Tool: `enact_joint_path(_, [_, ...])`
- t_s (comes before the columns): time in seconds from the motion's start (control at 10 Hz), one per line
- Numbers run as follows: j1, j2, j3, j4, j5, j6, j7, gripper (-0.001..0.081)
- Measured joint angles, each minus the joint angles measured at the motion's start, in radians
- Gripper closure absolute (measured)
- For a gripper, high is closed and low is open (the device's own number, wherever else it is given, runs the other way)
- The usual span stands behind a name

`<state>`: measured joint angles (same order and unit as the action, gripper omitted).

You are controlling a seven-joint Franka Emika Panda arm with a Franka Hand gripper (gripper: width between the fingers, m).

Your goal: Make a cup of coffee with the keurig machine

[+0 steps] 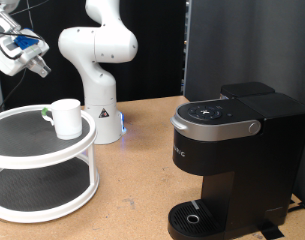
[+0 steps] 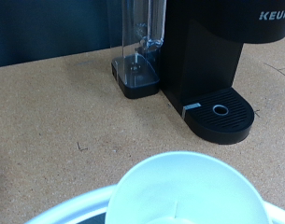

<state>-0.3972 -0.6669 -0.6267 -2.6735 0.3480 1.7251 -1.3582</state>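
The white cup (image 1: 66,116) stands upright on the top tier of a white two-tier stand (image 1: 42,160) at the exterior view's left. My gripper (image 1: 37,62) hangs in the air above and to the left of the cup, apart from it and holding nothing; its fingers are blurred. The black keurig machine (image 1: 237,150) stands at the exterior view's right, lid shut, with nothing on its round drip tray (image 1: 197,217). In the wrist view the cup's open rim (image 2: 189,191) is close below, and the machine (image 2: 212,65) with its drip tray (image 2: 221,112) lies beyond. No fingers show there.
The white robot arm base (image 1: 100,95) stands behind the stand on the cork tabletop (image 1: 142,170). The machine's clear water tank (image 2: 137,47) shows at its side. A black curtain closes the back.
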Motion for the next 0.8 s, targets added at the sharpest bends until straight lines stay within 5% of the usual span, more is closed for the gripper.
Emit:
enact_joint_path(0.5, [0.0,0.005,-0.001,-0.072,-0.007,0.115,-0.028,0.0804])
enact_joint_path(0.6, [-0.002,0.005,-0.002,-0.086,-0.007,0.144,-0.022,0.0713])
enact_joint_path(0.7, [-0.008,0.006,-0.004,-0.098,-0.007,0.164,-0.021,0.0713])
enact_joint_path(0.8, [-0.014,0.006,-0.008,-0.107,-0.007,0.175,-0.021,0.0531])
